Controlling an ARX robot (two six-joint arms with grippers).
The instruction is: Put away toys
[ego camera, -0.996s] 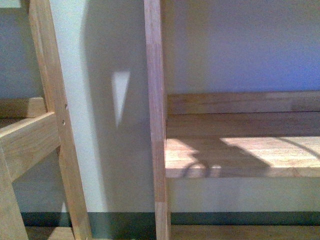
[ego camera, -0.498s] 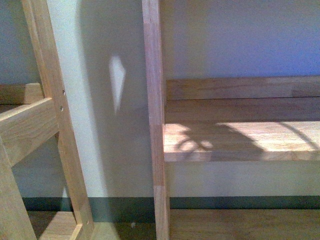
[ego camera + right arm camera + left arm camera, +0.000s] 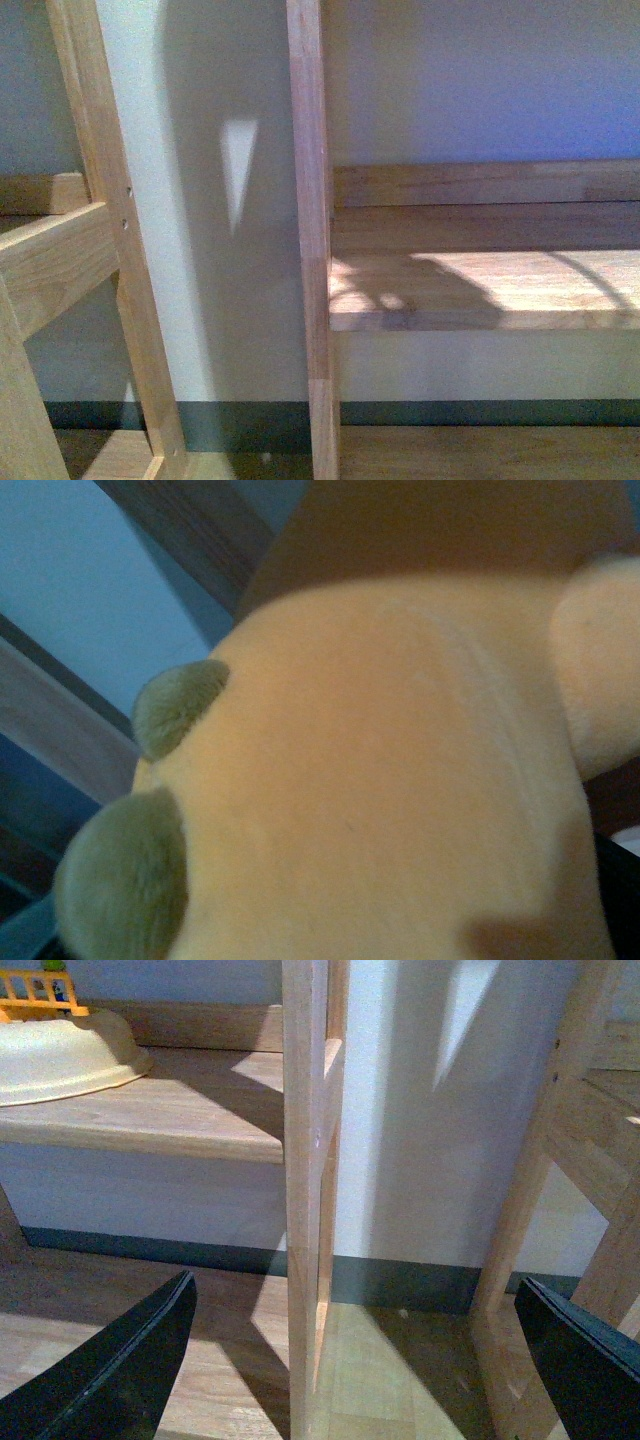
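On the left, a slanted wooden frame [image 3: 95, 215] leans near the wall and an upright post [image 3: 312, 240] carries a bare shelf [image 3: 480, 290], likely the place for storing things. The left gripper [image 3: 350, 1360] hangs low with its jaws spread wide and empty on either side of the post, beside a shelf holding a cream bowl [image 3: 60, 1055]. The plush toy [image 3: 380, 780] fills the right wrist view pressed against the camera, so it is probably being carried, though whether the right jaws are clamped on it cannot be told.
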